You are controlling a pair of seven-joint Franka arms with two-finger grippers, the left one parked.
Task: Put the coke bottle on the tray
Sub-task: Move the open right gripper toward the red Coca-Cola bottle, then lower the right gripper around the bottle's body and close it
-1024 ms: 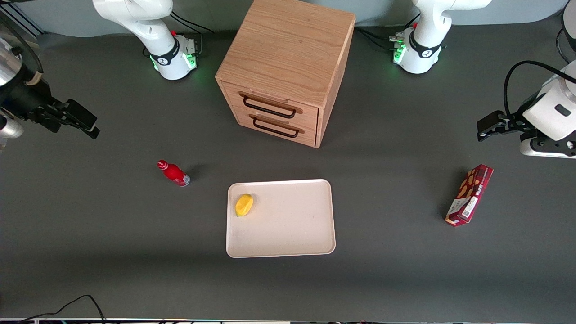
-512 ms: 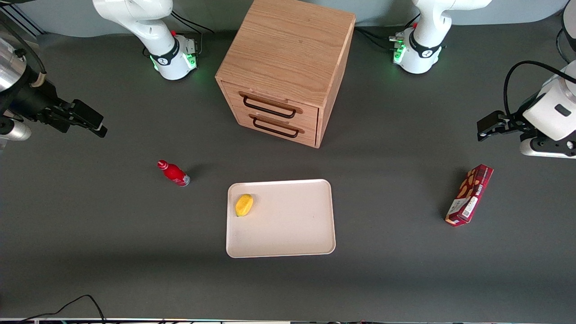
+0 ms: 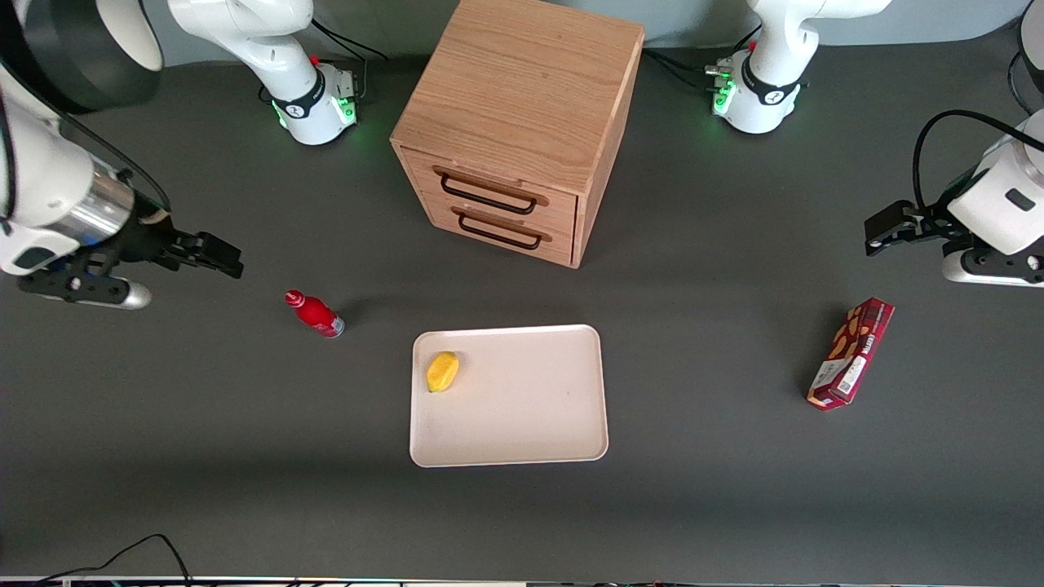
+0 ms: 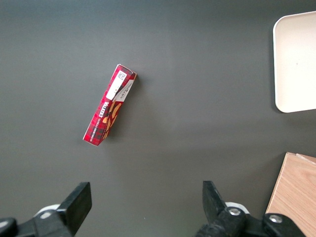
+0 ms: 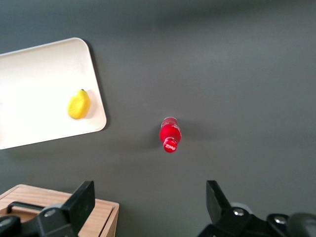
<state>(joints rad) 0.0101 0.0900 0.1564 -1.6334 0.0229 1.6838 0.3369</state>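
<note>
Gripper (image 3: pixel 224 262) left of frame, above table, fingers spread for grasp, short of bottle (image 3: pixel 314 313). Bottle upright, untouched. Tray (image 3: pixel 522 424) centre, lemon (image 3: pixel 443 371) in corner, ample room.

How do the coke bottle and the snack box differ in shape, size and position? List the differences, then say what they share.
The coke bottle is small and rounded with a narrow capped neck; the snack box is larger and rectangular. The bottle sits near the tray and the open gripper; the box lies toward the parked arm's end. The bottle is red with a white label; the box is dark red with printing. Both rest on the table, off the tray.
</note>
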